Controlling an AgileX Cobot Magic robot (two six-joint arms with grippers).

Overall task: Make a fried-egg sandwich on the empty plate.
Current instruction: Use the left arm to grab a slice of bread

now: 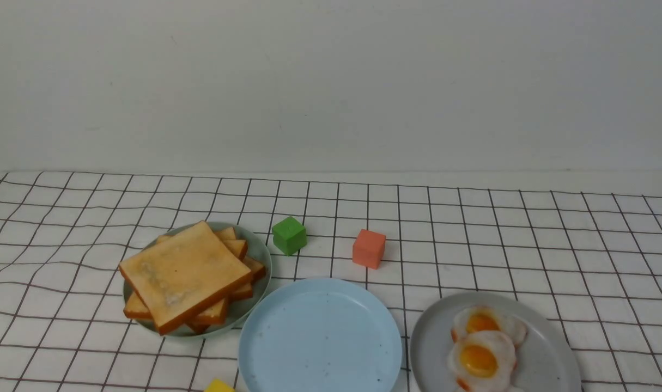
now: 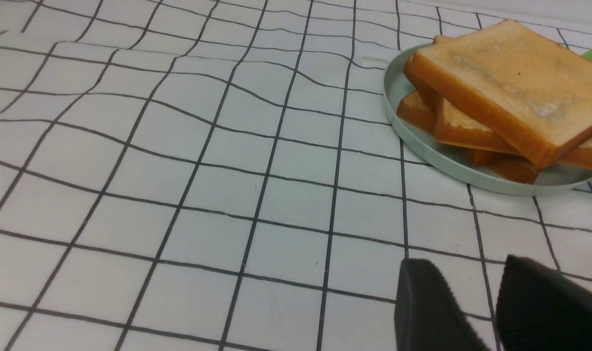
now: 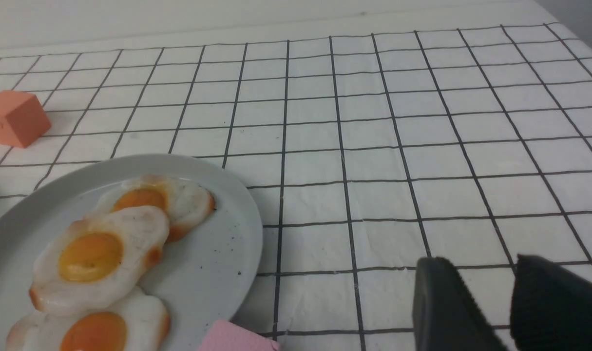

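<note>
Both slightly parted, gripping nothing: left pincer (image 2: 468,273), right pincer (image 3: 481,273); empty plate (image 1: 320,332) lies beside toast pile (image 1: 186,272).

I found the empty plate (image 1: 320,332) closely flanked, with the toast pile (image 1: 192,275) on its green plate (image 1: 259,251) to the left and the grey plate (image 1: 548,348) of fried eggs (image 1: 480,359) to the right. A green cube (image 1: 289,235) and an orange cube (image 1: 369,248) stood behind it, apart, with bare cloth between them. Open checked cloth (image 1: 527,218) lay beyond the cubes and at both far sides.
</note>
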